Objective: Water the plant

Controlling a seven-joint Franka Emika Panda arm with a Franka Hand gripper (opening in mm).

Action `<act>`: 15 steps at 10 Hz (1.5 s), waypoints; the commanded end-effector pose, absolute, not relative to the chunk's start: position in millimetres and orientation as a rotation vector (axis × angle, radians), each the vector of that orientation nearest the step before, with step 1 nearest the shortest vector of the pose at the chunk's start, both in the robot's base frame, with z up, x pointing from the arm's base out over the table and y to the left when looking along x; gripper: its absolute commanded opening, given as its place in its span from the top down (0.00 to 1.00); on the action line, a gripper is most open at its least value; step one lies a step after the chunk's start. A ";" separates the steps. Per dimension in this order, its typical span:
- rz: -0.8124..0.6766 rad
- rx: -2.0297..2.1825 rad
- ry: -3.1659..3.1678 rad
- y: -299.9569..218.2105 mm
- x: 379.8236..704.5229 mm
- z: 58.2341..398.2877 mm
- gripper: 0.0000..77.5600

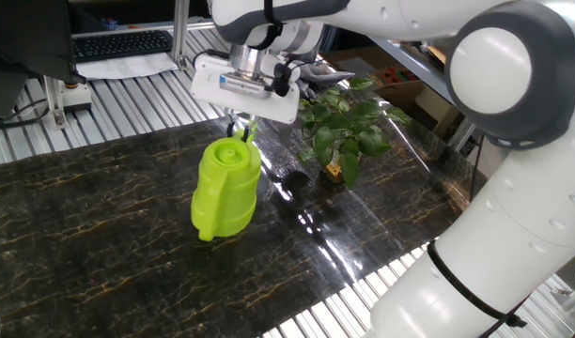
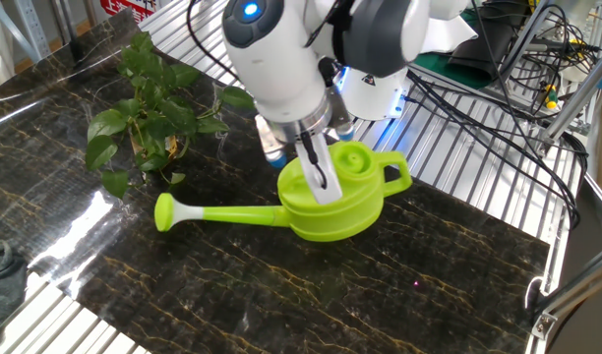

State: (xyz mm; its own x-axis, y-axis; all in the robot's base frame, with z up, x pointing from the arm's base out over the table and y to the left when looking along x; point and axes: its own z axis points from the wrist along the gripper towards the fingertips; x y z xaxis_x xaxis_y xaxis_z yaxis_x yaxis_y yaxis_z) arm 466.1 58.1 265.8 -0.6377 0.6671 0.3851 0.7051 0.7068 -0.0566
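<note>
no text that can be read, a small blue label on the white gripper body too blurred to make out, a yellow-orange tag at the base of the plant with no legible print, a red-and-white sign cut off at the frame's top edge, unreadable

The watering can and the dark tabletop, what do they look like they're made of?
The watering can looks like moulded plastic: lime green with a white section on the spout near the sprinkler head, smooth, with a soft sheen. The tabletop looks like polished dark stone or a marble-look laminate: black with thin gold veins and bright mirror-like glare. Which of the two, the pictures cannot settle.
</note>
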 end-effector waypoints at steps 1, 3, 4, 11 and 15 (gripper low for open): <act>-0.150 -1.153 -2.528 71.5 460.8 277.1 0.99; -0.255 -1.211 -2.576 73.5 457.1 281.9 0.99; -0.265 -1.222 -2.577 72.8 456.6 282.7 0.99; -0.423 -1.639 -2.385 67.8 452.5 288.9 0.99; -0.487 -1.834 -2.261 67.7 452.4 289.4 0.99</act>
